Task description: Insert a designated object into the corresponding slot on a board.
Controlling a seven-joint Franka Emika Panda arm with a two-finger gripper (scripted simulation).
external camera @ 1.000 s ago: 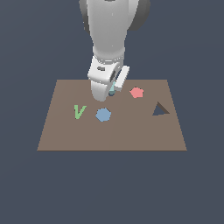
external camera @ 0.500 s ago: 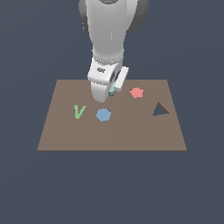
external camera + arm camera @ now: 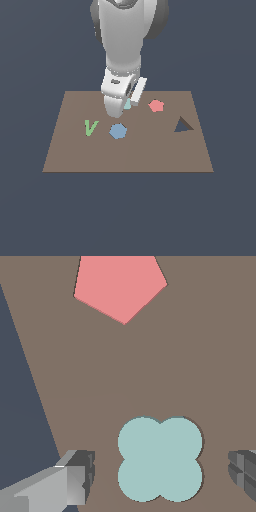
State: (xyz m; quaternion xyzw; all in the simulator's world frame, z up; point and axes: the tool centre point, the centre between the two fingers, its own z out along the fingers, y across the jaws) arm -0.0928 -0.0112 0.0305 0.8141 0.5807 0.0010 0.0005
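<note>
Fingers of the gripper (image 3: 160, 476) stand wide apart on either side of a pale teal clover-shaped piece (image 3: 160, 458), with clear board showing between each finger and the piece, so nothing is gripped. The piece sits in its slot, flush with the brown board (image 3: 130, 155), and straddling it this way suits a close from both sides across its lobes.

In the exterior view the arm (image 3: 125, 45) comes straight down from above at the far middle of the board, wrist vertical, its grey hand low over the surface and hiding most of the teal piece (image 3: 128, 104); only a sliver shows at the hand's right edge.

Around it lie a pink pentagon (image 3: 156, 105) just to the exterior view's right, a blue hexagon (image 3: 118, 131) nearer the camera, and a green V (image 3: 90, 127) on the left. A dark triangular cut-out (image 3: 183, 125) sits on the right; it reads as a slot, though its outline does not match the clover.

Which piece is the designated one, the pictures do not settle. If it is the clover, the open fingers fit either a grasp about to be made or a piece just let go; the clover-shaped slot's rim is visible around the piece.
</note>
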